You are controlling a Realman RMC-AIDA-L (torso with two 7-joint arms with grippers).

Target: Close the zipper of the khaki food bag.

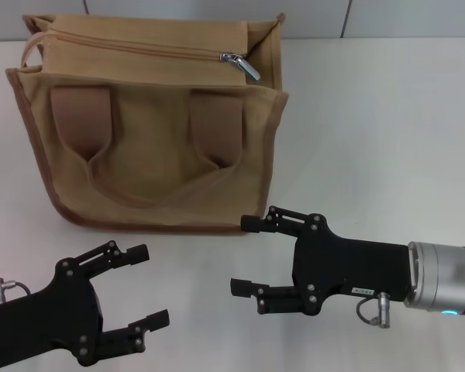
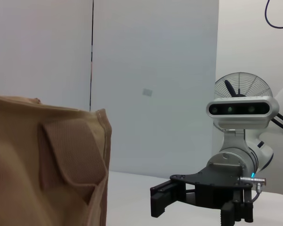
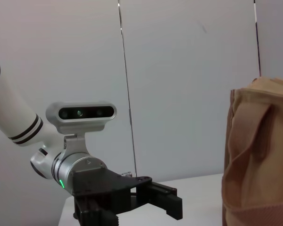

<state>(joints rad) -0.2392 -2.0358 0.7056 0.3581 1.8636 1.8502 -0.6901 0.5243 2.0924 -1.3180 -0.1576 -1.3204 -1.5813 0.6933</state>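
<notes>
looking down from the head camera, i had the khaki food bag [image 1: 151, 132] standing upright on the white table [image 1: 372, 116], on the far left side, with its strapped face turned toward me. the zipper [image 1: 139, 48] ran across the top panel, and its silver pull tab [image 1: 244, 65] sat near the right end of that line, lying flat and angled toward the near right; whether any length beyond it was left unzipped i could not tell. the left gripper [image 1: 143, 287] hovered low at the near left with its fingers spread, clear of the bag. the right gripper [image 1: 248, 256] hung at the near right, also spread wide, its far finger just short of the bag's bottom right corner and not touching. both wrist views showed only the bag's side and the opposite claw, holding nothing. i judged the canvas to be soft and light: the handle [image 1: 151, 174] drooped and the walls bowed a little, so the bag would slide or fold if i simply dragged on the pull. the tab looked small, thin and smooth metal, likely to slip from the pads. i reckoned the right claw should pinch the tab squarely while the left pressed or pinched the top edge near the zipper's left end to brace it.
</notes>
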